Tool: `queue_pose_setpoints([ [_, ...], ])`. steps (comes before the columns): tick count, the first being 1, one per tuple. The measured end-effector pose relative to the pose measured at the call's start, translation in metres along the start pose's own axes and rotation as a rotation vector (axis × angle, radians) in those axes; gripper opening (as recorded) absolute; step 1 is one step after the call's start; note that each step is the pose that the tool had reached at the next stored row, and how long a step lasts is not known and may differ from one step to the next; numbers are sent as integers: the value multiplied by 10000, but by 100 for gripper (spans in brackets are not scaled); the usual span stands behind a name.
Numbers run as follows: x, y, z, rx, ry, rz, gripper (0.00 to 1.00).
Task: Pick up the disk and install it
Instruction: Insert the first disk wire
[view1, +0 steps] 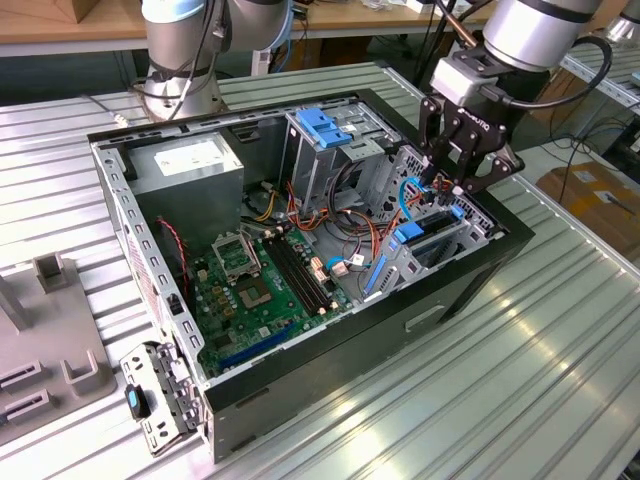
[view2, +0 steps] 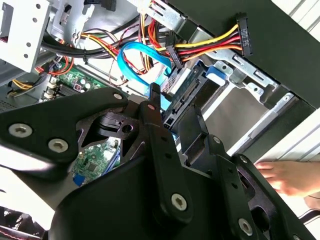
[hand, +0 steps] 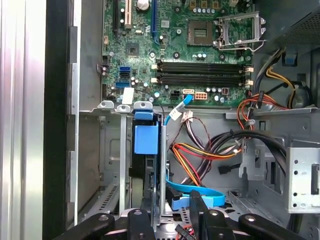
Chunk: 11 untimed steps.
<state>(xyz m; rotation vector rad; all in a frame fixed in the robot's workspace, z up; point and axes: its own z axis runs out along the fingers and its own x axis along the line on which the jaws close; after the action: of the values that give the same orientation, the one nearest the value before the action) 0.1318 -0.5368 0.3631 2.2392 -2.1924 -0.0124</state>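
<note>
Right, the claw (view1: 455, 190) is down inside the open computer case (view1: 330, 350), off the end of the motherboard (view1: 255, 295) on the exterior view's right. It's open around the disk (view1: 432, 238). The disk stands on edge in the drive cage (view1: 478, 228) just past that end of the motherboard, with bright blue carrier plastic showing at the bay.

In the second wrist view the black fingers (view2: 155, 115) sit either side of the disk (view2: 182, 95) at its connector end, not yet closed on it. The claw (view2: 172, 107) is poised just by the dark connector strip. A light blue data cable (view2: 140, 55) loops between the disk and the motherboard. A black power plug (view2: 242, 35) on yellow, red and black wires hangs free on the side of the disk away from the motherboard.

Now the first wrist view, looking along the cage wall (hand: 122, 160) towards the motherboard (hand: 190, 50). The disk (hand: 145, 172) runs from the claw (hand: 167, 217) to a blue carrier tab (hand: 146, 137) at the end nearest the motherboard. On the motherboard itself are the black memory slots (hand: 200, 72) and the open processor socket (hand: 240, 30).

Back outside, the grey power supply (view1: 190, 165) sits beyond the motherboard's far end, well apart from the disk. A blue latch (view1: 325, 125) tops the other metal bay beside the motherboard. The case lies on its side on the ribbed metal worktop (view1: 500, 400).
</note>
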Motion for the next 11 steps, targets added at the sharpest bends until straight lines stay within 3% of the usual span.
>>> queue_pose_setpoints([
  [11,30,-2,70,0,1,-2,42],
])
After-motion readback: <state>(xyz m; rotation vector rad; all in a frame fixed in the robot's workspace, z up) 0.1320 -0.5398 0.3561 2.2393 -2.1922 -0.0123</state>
